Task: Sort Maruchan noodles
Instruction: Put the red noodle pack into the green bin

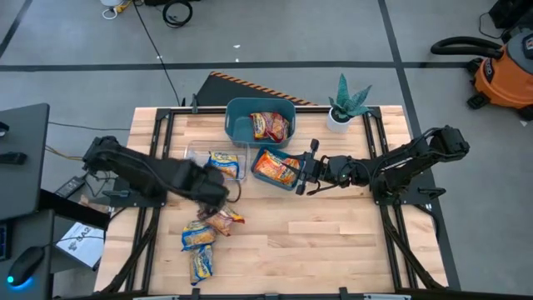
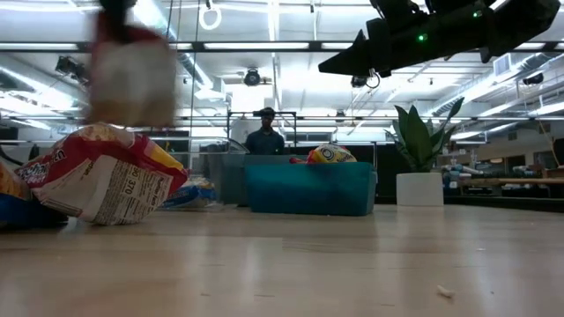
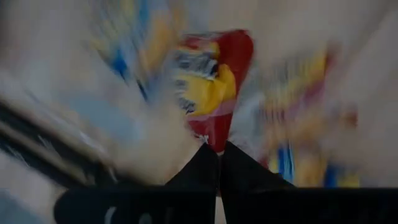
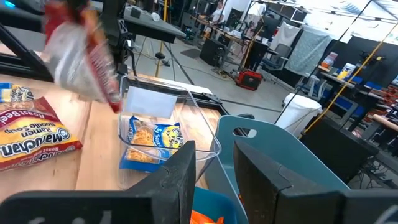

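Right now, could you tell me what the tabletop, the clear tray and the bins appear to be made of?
Tabletop: looks like pale wood, butcher-block style, with visible plank seams and a low sheen.
Clear tray: probably thin rigid plastic, transparent with glossy edges; a blue-and-yellow noodle packet shows through it.
Teal bins: seemingly molded plastic, opaque, smooth, with a cut-out handle.

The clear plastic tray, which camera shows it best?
The right wrist view: the clear tray shows close, holding one blue-and-yellow packet. The high view shows it small; the low view barely; the left wrist view is blurred.
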